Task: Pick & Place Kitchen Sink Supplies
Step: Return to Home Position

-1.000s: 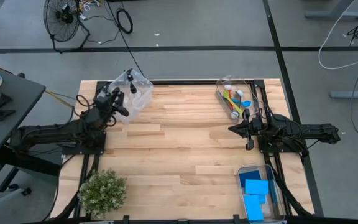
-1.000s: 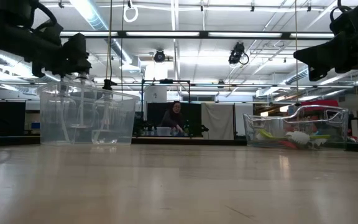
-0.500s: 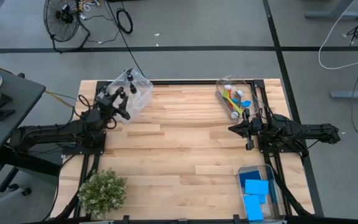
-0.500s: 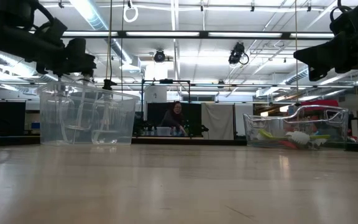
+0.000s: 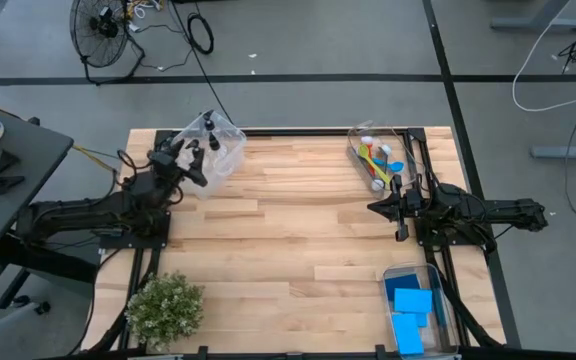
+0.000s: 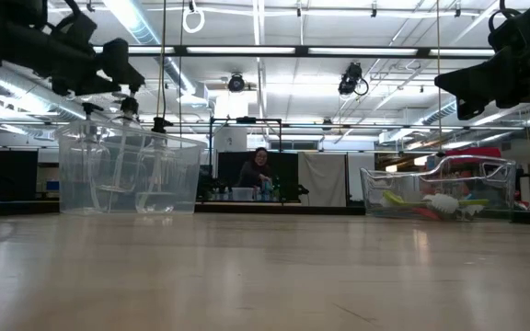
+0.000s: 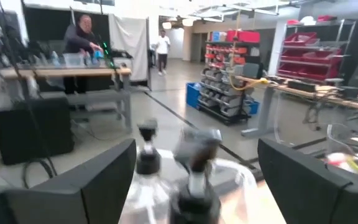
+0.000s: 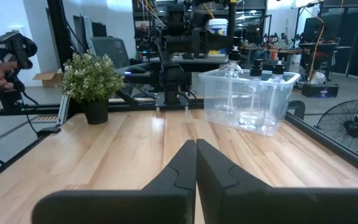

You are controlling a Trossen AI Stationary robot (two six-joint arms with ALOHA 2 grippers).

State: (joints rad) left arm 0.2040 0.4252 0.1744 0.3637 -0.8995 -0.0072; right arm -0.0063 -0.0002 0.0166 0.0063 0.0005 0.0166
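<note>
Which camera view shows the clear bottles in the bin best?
The right wrist view: the bottles stand upright in their clear bin, seen from the side. The high view shows only their black tops; the low view shows them faintly through the bin wall; the left wrist view shows two, blurred.

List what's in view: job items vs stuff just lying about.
Job items:
clear bottles with black tops
long-handled brushes
blue sponges

Just there:
clear bins holding the above
potted plant
floor fan, off the table
</note>
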